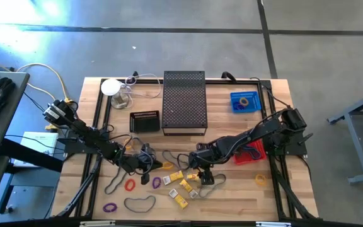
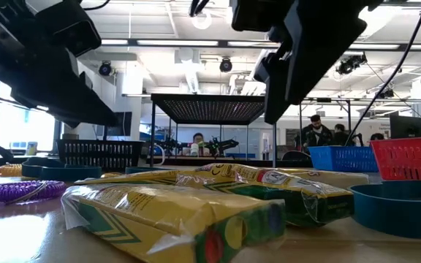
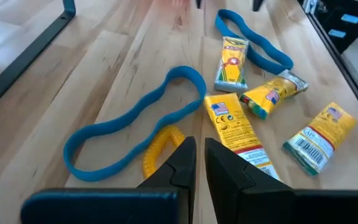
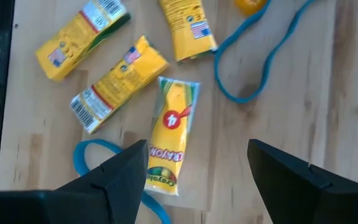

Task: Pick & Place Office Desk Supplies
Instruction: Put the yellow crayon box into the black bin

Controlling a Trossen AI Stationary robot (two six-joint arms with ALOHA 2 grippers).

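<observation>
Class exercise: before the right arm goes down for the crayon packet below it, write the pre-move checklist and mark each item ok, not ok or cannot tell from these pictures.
1. Right gripper fingers apart: ok, open wide.
2. Target under it: ok, the crayon packet lies flat between the fingers' line, slightly toward one finger.
3. Neighbours apart from target: not ok, a second packet nearly touches its upper corner; a blue rubber band lies close beside.
4. Left gripper out of the way: cannot tell; shut, low near the same cluster.
5. Drop place free: cannot tell; the red basket is partly hidden by the arm.
</observation>
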